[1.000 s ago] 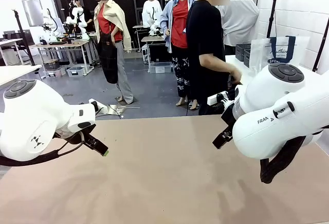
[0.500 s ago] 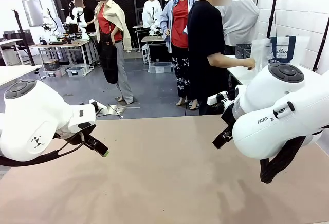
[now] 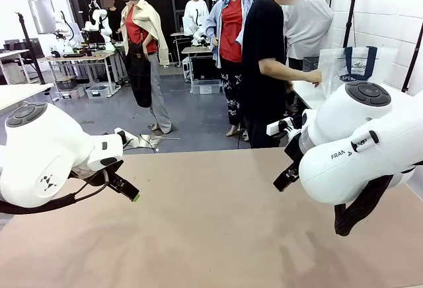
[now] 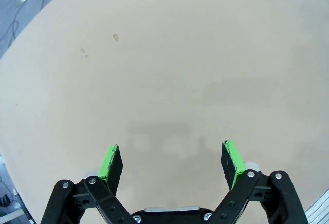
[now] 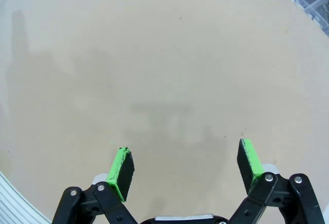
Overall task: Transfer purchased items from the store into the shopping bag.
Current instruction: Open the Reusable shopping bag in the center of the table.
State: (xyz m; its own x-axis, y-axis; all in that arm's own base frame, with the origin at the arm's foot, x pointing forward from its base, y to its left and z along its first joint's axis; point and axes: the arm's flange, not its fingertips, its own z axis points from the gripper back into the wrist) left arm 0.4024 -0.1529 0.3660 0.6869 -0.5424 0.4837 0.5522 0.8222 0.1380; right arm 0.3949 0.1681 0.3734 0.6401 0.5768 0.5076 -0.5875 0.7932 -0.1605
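Front view: the shopping bag (image 3: 357, 67) is upright beyond the far right corner of the surface (image 3: 211, 235), with a person's hand (image 3: 312, 76) at its near side. In the wrist views, the left end effector (image 4: 172, 154) and the right end effector (image 5: 185, 162) hang above the surface. Both have their fingers spread wide and empty.
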